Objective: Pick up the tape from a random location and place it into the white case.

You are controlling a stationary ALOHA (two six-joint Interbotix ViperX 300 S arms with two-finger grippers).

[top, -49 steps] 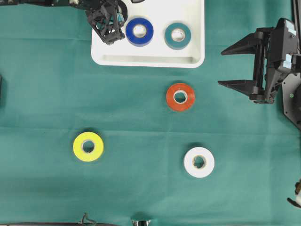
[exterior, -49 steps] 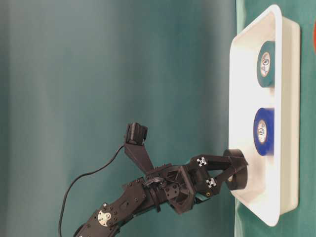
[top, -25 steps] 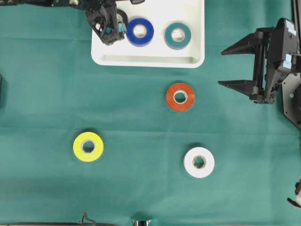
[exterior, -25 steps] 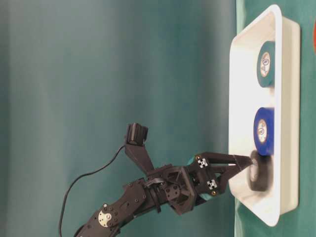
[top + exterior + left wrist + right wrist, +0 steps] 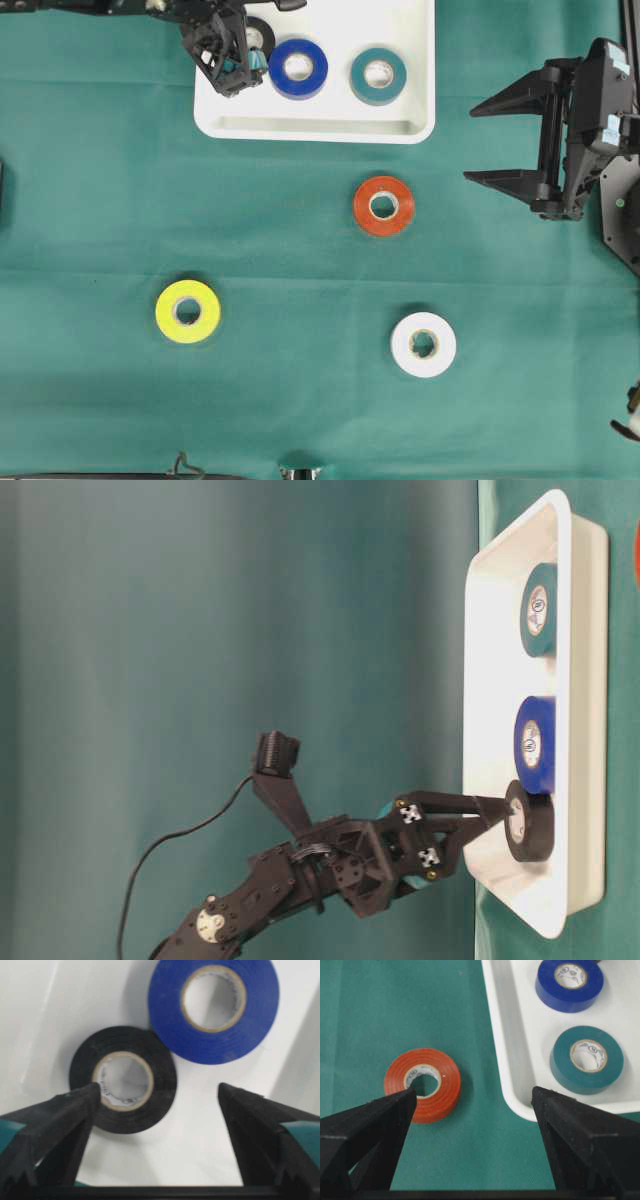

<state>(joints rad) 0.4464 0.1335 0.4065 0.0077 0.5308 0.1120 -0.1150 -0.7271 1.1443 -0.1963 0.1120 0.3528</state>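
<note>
Here, taking the white case [image 5: 315, 128] as the landmark, the things nearest the camera edge of the overhead view lie well below it on the green cloth [image 5: 90, 200]. A yellow tape roll [image 5: 188, 311] sits far below the case's left end, flat on the cloth. A white tape roll [image 5: 423, 344] lies far below the case's right end, also flat. Closer to the case, a red tape roll [image 5: 383, 206] rests just below its lower right corner, apart from the rim.

Level with that red roll and off to the right of the case, the right gripper [image 5: 505, 140] hangs over the cloth with its jaws spread wide and nothing between them; its own camera looks past both fingers at the red roll and the case's corner.

Inside the case, three rolls lie flat on the floor. A teal tape roll [image 5: 378, 76] is towards the right side. A blue tape roll [image 5: 297, 68] is in the middle. A black tape roll [image 5: 123, 1086] lies at the left, touching the blue one.

The left gripper [image 5: 155, 1110] reaches over the case's left end with its jaws spread wide. The black roll lies between them, one fingertip overlapping it in the wrist view, and it is not clamped. The table-level view shows the fingertips at the black roll [image 5: 528, 822].
</note>
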